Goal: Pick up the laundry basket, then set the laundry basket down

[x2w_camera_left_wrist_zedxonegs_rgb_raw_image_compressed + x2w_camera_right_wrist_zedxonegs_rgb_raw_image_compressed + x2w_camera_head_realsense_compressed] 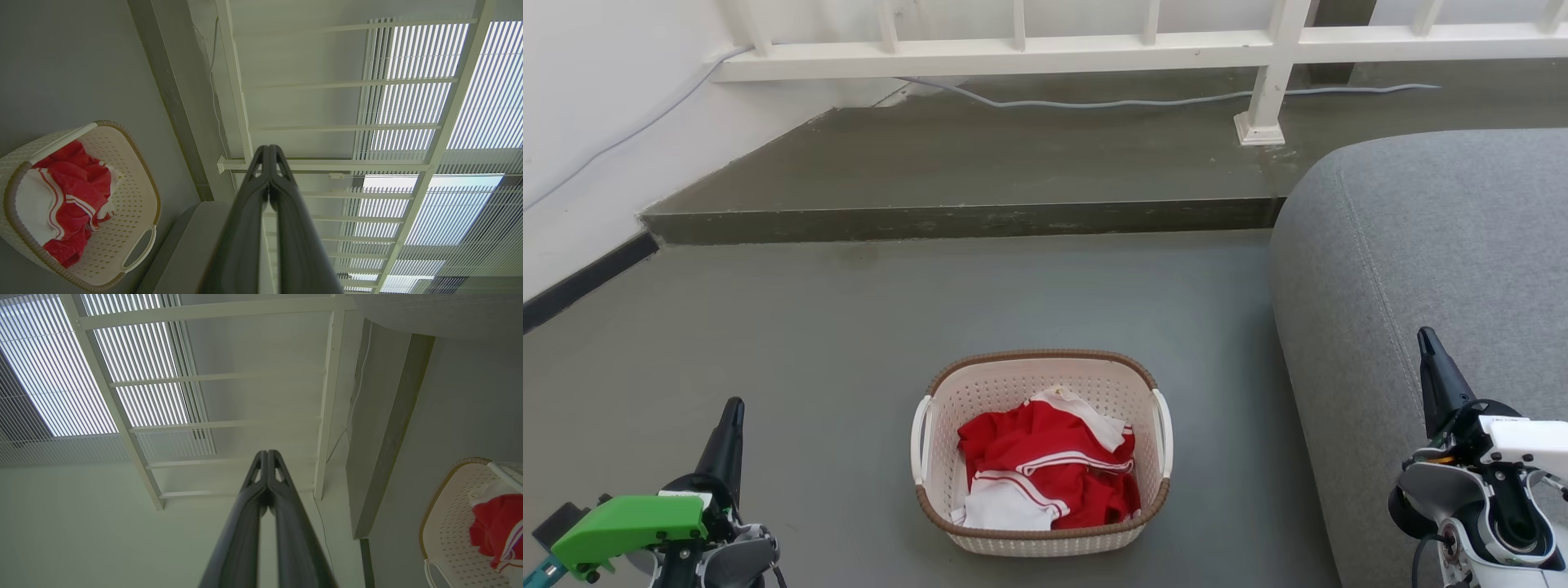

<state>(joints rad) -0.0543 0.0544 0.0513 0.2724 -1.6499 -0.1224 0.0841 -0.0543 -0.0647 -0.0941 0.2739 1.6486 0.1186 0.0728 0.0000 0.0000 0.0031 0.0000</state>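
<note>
Approach stage: the cream-white perforated plastic laundry basket point(1005, 392) with brown woven-look rim sits on the grey floor point(849, 327) between left gripper point(734, 406) and right gripper point(1426, 339), both clenched on nothing; next, each should probably part its fingers and reach a white side handle point(920, 441).

Red garment point(1045, 461), perhaps a shirt, hides the laundry basket point(1013, 388) floor.
</note>
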